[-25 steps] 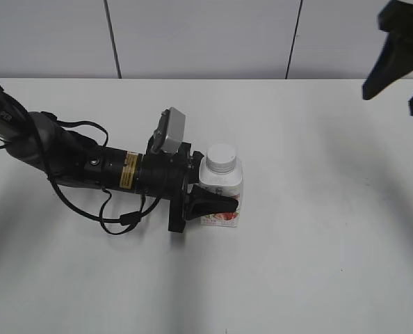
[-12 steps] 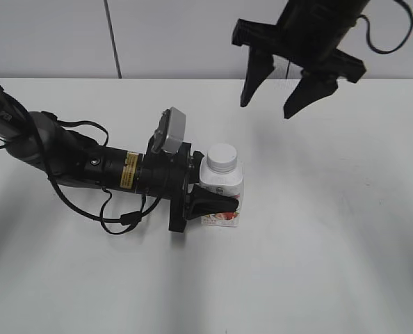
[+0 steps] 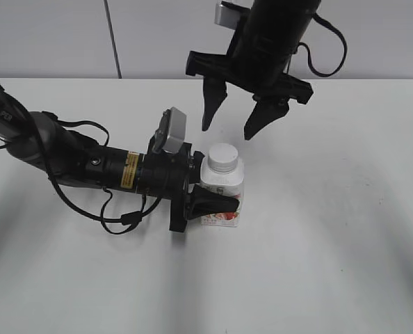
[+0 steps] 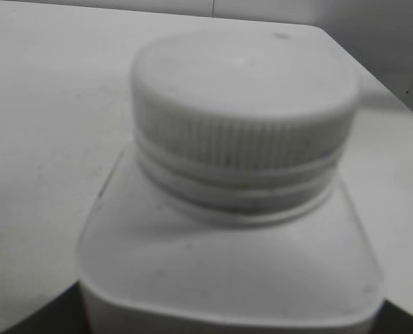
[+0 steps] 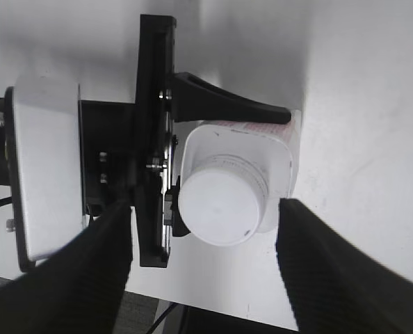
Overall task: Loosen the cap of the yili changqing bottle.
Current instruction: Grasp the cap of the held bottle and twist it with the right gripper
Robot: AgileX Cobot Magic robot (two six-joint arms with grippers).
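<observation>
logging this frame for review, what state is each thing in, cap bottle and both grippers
cap: on the bottle's neck, nothing touching it
bottle: upright on the table, clamped at the body
left gripper: shut on the bottle, lying level along the table
right gripper: open, fingers pointing down, above and behind the cap, holding nothing
table: white, bottle standing on it

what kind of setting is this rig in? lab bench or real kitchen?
Most likely a lab or test bench, not a kitchen. A plain white table backed by bare grey wall panels, and nothing on it but one small bottle, held by the left gripper, with the right gripper open above.
</observation>
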